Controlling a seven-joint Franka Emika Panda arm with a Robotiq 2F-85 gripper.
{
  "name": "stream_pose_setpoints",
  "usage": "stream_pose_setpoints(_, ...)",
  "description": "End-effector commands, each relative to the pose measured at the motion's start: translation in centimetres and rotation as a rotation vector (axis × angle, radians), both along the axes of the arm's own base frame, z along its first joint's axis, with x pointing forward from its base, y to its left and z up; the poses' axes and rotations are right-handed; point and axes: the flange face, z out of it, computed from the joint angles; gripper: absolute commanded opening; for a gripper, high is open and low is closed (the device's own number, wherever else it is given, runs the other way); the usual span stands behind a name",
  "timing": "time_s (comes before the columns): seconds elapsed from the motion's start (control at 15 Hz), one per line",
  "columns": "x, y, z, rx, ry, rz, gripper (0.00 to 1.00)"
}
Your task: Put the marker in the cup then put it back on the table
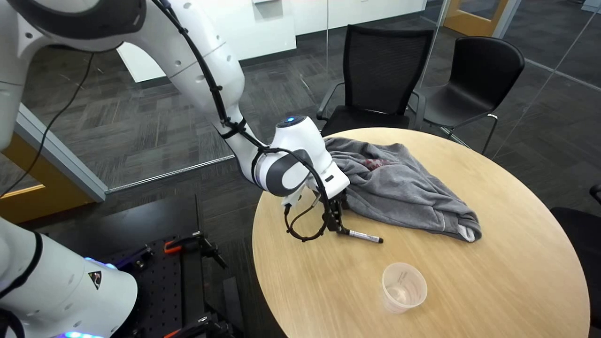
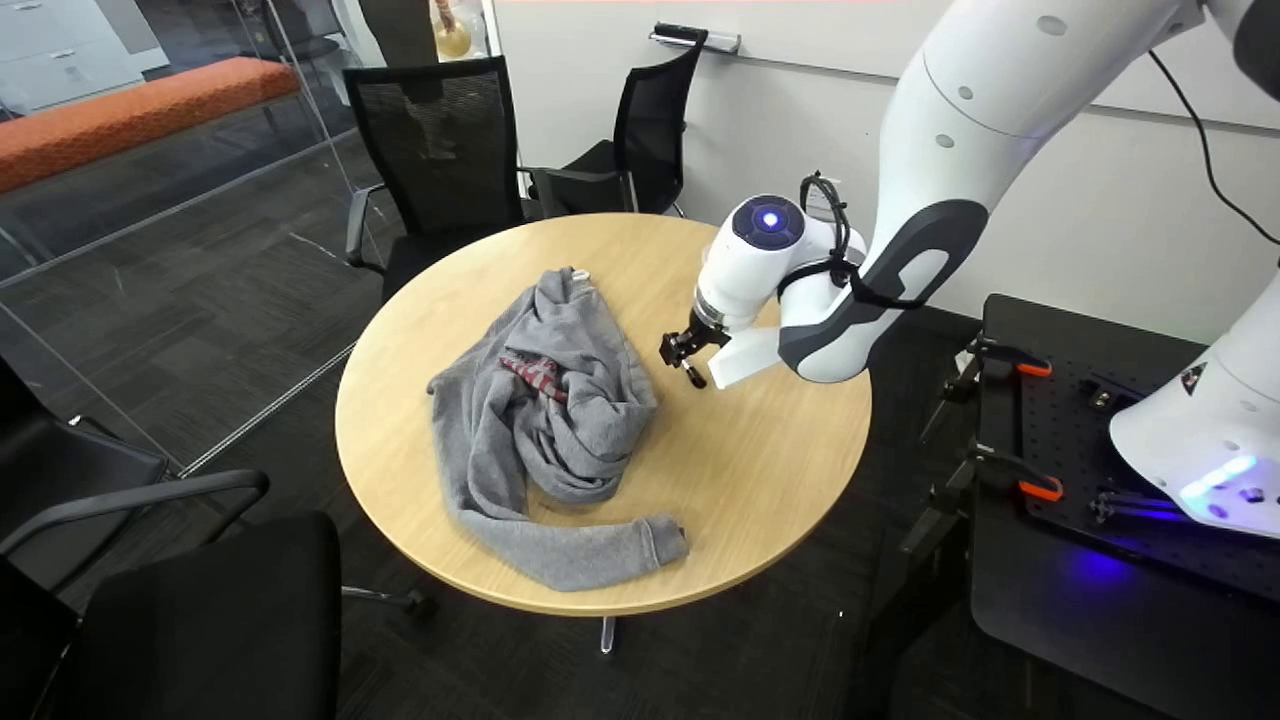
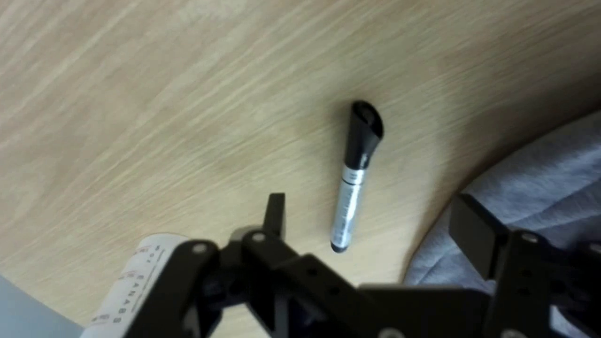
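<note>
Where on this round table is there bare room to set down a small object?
In an exterior view, the table is widely bare at right, between the grey cloth, the cup and the edge. In an exterior view, another patch opens right of the sleeve cuff. Around the marker it is crowded: open jaws stand close, cloth beside.

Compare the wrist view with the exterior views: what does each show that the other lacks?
Wrist view only: the open gap in the gripper, with the marker seen between its fingers, touching neither.
Exterior views only: the white arm, black chairs and, in an exterior view, the open mouth of the cup.
Shared: the marker, grey cloth and table.
</note>
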Motion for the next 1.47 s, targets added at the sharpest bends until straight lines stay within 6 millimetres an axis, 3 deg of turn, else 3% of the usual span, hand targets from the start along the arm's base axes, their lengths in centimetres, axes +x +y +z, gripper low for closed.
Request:
stream_pose_setpoints(0.0, -1.2, 0.6, 3.8, 0.020, -0.041, 0.002, 1.00)
stream_pose_setpoints(0.53, -2.1, 0.8, 11.3, 0.073, -0.100, -0.061, 1.00)
stream_pose_setpoints(0.87, -2.4, 0.8, 14.3, 0.095, -0.145, -0.078, 1.00)
stream_pose_setpoints(0.93, -1.3, 0.7, 12.9, 0.070, -0.164, -0.071, 1.00)
stream_pose_setpoints(1.4, -1.4, 0.7, 12.7, 0.065, -0.162, -0.074, 1.00)
